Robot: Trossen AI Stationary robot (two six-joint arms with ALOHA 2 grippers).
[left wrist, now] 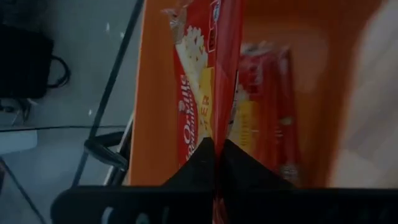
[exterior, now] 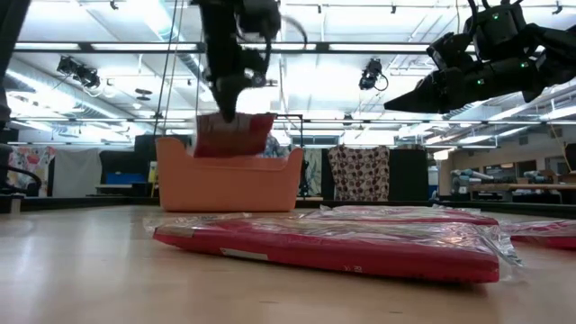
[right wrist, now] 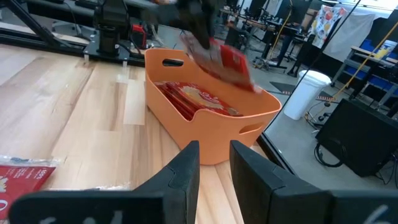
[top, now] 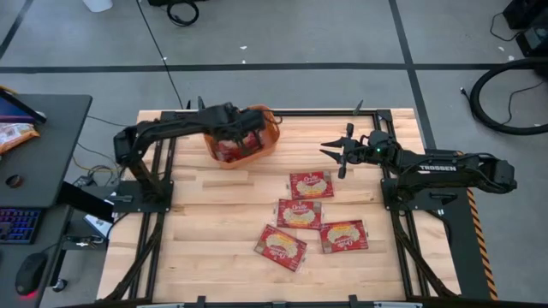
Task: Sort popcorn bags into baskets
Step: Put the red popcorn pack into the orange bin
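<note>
The orange basket point(top: 267, 145) stands at the table's far middle, with several red popcorn bags point(right wrist: 193, 99) stacked face up inside. My left gripper point(exterior: 227, 106) hovers over it, shut on another red bag point(exterior: 236, 135) that is still above the rim. More red bags lie flat on the wood: one point(top: 311, 184), a second point(top: 300, 214), a third point(top: 344, 235), and one nearest the near edge point(top: 281, 246). My right gripper point(top: 336, 155) is open and in the air, to the right of the basket and pointing at it. My left gripper pinches the red bag by its upper edge point(left wrist: 216, 134) between the two fingers, coming from above and pointing down. The bag hangs edge-on below the fingers, with its lower part point(exterior: 238, 146) still above the basket. It does not rest on the bags below.
The basket point(right wrist: 211, 134) has cut-out handles at its short ends. Black frame rails run along the table's left and right sides point(top: 154, 214). Bare wood lies left of the flat bags point(top: 214, 231). A desk with a keyboard stands off the table's left point(top: 34, 171).
</note>
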